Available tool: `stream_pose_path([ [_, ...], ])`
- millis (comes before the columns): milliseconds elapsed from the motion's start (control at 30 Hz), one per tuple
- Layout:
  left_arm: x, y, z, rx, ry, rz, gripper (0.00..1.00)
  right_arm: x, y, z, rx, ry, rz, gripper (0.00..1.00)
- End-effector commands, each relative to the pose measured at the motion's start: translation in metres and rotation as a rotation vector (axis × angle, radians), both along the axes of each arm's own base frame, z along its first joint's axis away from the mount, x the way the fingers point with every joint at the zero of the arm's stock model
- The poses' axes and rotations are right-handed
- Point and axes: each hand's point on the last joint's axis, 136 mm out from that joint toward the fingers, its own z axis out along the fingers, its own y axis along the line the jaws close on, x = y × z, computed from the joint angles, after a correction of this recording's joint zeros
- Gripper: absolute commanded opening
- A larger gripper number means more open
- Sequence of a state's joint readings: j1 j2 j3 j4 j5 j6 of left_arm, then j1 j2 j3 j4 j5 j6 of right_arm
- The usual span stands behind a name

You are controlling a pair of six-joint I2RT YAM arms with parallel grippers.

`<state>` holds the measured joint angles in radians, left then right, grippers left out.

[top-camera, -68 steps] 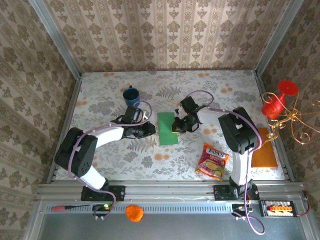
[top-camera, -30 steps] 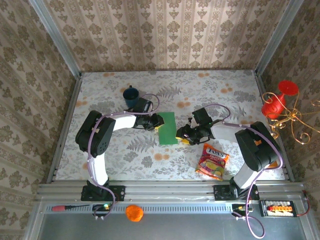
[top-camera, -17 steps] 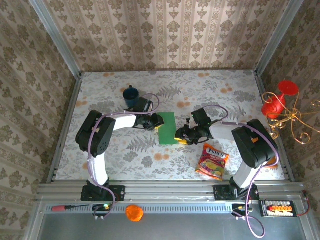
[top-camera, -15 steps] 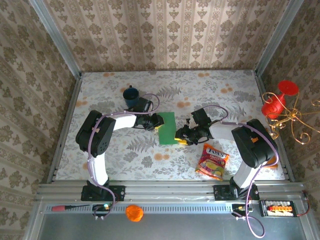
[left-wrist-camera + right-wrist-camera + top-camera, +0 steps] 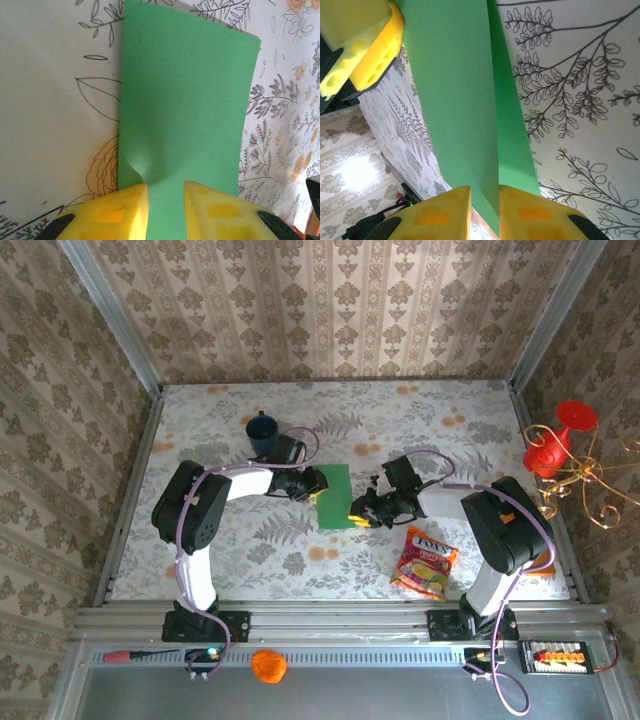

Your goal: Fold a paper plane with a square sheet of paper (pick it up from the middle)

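Paper (image 5: 185, 100) between left gripper (image 5: 166, 192), right gripper (image 5: 485, 197)

Snack packet's (image 5: 427, 562) lettering partly readable
White brand lettering crosses the top of the packet, near the table's (image 5: 480, 430) front edge, right of centre; "FRUITS" legible beneath it.

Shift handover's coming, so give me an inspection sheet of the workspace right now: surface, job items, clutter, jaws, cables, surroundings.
Surface: floral tablecloth, no spills seen.
Job's things: green sheet, folded to a rectangle, mid-table; no plane shape yet.
Clutter: blue mug far left; snack packet near right.
Grippers: left gripper jaws part open over the sheet's left edge; right gripper jaws part open at its right edge.
Cables: lilac cable looping at the front, clear of the sheet.
Surroundings: wallpapered walls; red ornament at right; screwdriver and orange ball by the front rail.
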<state>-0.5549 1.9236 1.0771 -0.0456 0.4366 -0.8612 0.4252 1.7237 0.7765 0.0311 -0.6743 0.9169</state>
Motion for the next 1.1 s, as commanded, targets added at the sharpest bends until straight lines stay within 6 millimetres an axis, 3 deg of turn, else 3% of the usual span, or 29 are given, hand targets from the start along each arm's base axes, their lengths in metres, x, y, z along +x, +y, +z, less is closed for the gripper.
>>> stream_pose_path([
  [0,-0.011,0.013,-0.021,0.075,0.068,0.007,0.27,-0.004,-0.002,-0.006,0.009,0.03,-0.009,0.19],
  [133,-0.009,0.009,-0.014,0.054,0.05,0.001,0.27,-0.006,-0.005,-0.009,-0.014,0.041,-0.016,0.11],
  [367,0.008,0.005,0.029,-0.008,-0.089,-0.022,0.27,-0.014,-0.016,-0.009,-0.065,0.05,-0.022,0.04],
  [533,0.007,0.003,0.01,-0.013,-0.046,-0.051,0.2,-0.018,-0.018,-0.005,-0.067,0.049,-0.011,0.03],
  [767,0.011,-0.012,0.018,-0.061,-0.082,-0.103,0.14,-0.016,-0.017,-0.003,-0.072,0.052,0.008,0.03],
  [1067,0.002,-0.008,-0.009,-0.015,-0.01,-0.103,0.08,-0.006,-0.009,0.012,-0.03,0.004,0.018,0.03],
])
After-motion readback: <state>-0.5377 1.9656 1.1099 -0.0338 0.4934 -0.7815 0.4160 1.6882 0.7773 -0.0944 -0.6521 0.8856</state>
